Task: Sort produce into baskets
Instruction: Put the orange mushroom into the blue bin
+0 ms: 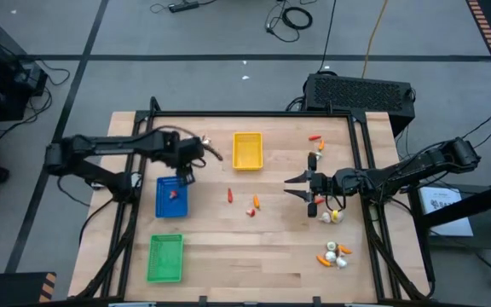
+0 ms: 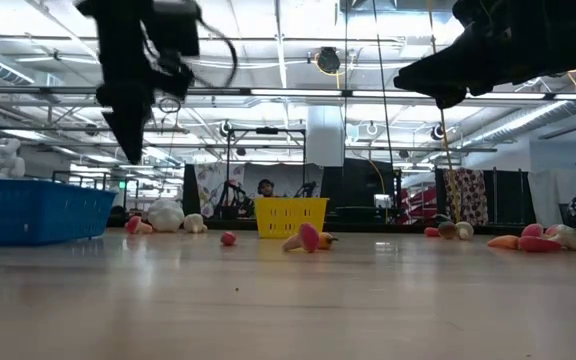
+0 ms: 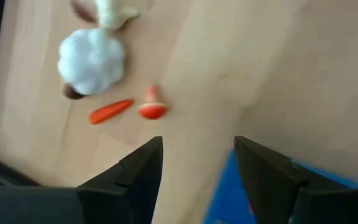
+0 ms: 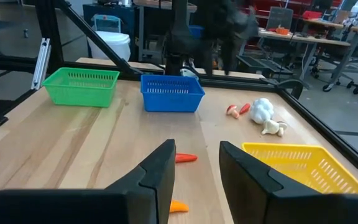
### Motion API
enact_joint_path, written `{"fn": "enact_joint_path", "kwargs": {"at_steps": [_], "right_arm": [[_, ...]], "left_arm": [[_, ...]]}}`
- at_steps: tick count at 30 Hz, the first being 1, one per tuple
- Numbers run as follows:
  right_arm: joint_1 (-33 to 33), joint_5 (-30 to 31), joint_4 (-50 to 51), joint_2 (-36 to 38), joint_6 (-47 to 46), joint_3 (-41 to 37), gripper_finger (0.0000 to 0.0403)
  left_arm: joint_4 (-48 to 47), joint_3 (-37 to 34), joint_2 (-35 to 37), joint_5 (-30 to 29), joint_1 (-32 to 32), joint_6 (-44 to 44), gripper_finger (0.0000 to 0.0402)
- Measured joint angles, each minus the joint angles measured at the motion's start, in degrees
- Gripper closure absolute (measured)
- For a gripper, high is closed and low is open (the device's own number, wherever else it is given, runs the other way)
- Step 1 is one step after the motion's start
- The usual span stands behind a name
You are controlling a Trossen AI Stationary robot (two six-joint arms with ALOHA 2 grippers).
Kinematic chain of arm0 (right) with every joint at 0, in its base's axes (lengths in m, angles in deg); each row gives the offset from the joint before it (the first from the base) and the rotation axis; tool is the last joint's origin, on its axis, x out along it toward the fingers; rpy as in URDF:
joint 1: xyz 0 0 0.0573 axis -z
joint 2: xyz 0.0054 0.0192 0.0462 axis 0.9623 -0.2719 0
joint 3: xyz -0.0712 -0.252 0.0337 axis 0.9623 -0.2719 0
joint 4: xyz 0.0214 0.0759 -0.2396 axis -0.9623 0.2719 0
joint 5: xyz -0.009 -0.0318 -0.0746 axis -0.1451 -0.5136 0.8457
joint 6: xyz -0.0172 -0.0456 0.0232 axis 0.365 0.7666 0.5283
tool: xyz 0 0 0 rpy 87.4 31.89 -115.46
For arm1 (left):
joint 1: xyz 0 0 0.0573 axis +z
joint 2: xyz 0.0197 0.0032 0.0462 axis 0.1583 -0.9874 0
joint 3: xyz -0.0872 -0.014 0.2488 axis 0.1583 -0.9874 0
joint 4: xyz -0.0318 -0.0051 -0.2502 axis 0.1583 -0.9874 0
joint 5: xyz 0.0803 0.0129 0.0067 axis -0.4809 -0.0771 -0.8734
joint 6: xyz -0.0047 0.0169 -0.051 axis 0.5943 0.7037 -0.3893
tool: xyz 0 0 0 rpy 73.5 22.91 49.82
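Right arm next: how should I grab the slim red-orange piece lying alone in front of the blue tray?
Probably from straight above, the right end effector open across the middle of the slim red-orange piece. It lies flat and narrow on bare wood, apart from the blue tray.
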Motion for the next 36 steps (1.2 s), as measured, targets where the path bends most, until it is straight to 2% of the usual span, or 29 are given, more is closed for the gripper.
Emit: {"fn": "enact_joint_path", "kwargs": {"at_steps": [4, 10, 16, 25, 28, 36], "right_arm": [[0.0, 0.0, 0.2, 0.0, -0.7, 0.0, 0.0287], [0.0, 0.0, 1.7, 0.0, -0.7, 0.0, 0.0287], [0.0, 0.0, 5.7, 0.0, -0.7, 0.0, 0.0287], [2.0, -0.1, 6.0, 0.0, -0.4, 0.0, 0.0287], [2.6, -0.2, 6.0, 0.0, -0.3, 0.0, 0.0287], [3.7, -0.3, 6.0, 0.0, 0.0, 0.0, 0.0287]], "left_arm": [[4.4, 0.0, -4.6, 0.9, 5.4, 7.9, 0.0196], [7.5, 0.0, -10.7, 1.1, 8.8, 16.5, 0.0196], [8.6, 0.0, -11.7, 1.1, 9.9, 17.1, 0.0196], [6.8, -1.6, -11.7, 2.0, 10.8, 16.8, 0.0193], [6.9, -1.9, -11.8, 2.0, 11.4, 16.7, 0.0176], [7.7, -1.9, -11.8, 2.0, 11.8, 16.7, 0.0099]]}}
